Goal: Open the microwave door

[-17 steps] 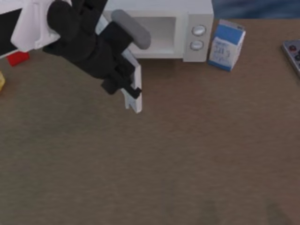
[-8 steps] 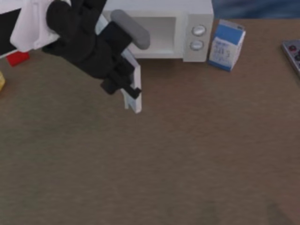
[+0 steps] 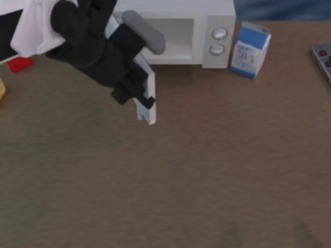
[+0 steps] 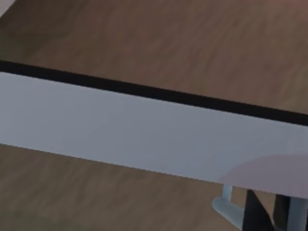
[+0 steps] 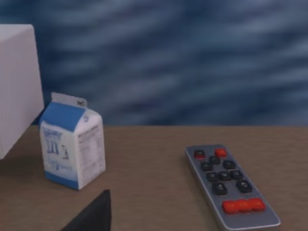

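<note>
The microwave [image 3: 176,31] stands at the far edge of the table [image 3: 207,175], left of a milk carton [image 3: 250,49]. The microwave door [image 3: 147,98] is swung well out from the front, roughly square to it, leaving the cavity exposed. The left pincer [image 3: 138,97] sits at the door's free edge, apparently clamped on it, though the fingers' hold is not clearly shown. By my judgement the opening is still going on; the door has to swing further left before release. The right arm is parked out of the top view.

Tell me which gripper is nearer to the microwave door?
Left. The left gripper is right at the microwave door, which stands swung open. The right gripper is out of the top view, parked well back from the milk carton.
</note>
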Motion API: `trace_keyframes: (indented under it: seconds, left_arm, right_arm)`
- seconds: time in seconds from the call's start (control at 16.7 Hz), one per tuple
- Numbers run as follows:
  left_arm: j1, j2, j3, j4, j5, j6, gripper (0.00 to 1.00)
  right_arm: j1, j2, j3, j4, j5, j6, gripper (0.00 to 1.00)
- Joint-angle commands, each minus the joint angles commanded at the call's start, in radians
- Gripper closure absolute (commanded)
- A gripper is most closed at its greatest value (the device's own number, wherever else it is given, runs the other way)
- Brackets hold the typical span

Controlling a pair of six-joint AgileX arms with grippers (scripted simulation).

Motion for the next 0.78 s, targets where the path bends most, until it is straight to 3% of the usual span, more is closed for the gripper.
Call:
trace_keyframes:
  seconds: [0.36,0.78]
  left_arm:
    - [0.003,0.001,-0.004,-0.004,0.010,0.014,1.00]
    - [0.074,-0.020,-0.016,-0.054,0.089,0.189,1.00]
  right_arm:
    - [0.000,0.000,0.000,0.000,0.000,0.000,0.00]
    - [0.000,0.000,0.000,0.000,0.000,0.000,0.00]
